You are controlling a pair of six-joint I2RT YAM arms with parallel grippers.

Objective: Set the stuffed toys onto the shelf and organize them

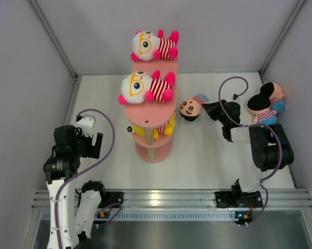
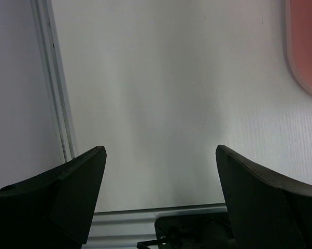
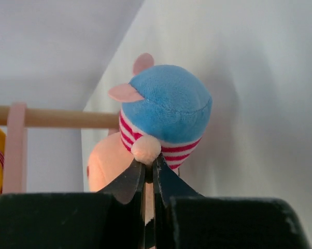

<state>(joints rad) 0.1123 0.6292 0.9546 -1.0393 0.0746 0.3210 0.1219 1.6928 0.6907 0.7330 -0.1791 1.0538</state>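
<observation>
The salmon-pink shelf [image 1: 145,111] stands mid-table. A white-faced doll with orange glasses [image 1: 155,45] lies on its top tier, a second one [image 1: 145,87] on the middle tier, and a yellow bear [image 1: 165,128] on a lower tier. My right gripper [image 1: 212,110] is shut on a pale limb of the black-haired doll [image 1: 192,107], just right of the shelf. In the right wrist view the gripper [image 3: 149,163] pinches the limb, with the doll [image 3: 166,109] in blue pants in front. Two more black-haired dolls lie at the far right. My left gripper [image 1: 94,144] is open and empty left of the shelf; the left wrist view [image 2: 160,150] shows only bare table between its fingers.
Grey walls close in the white table on the left, right and back. The shelf's base edge [image 2: 306,46] shows at the upper right of the left wrist view. A wooden post [image 3: 57,118] and a pink tier edge [image 3: 16,150] lie left of the held doll.
</observation>
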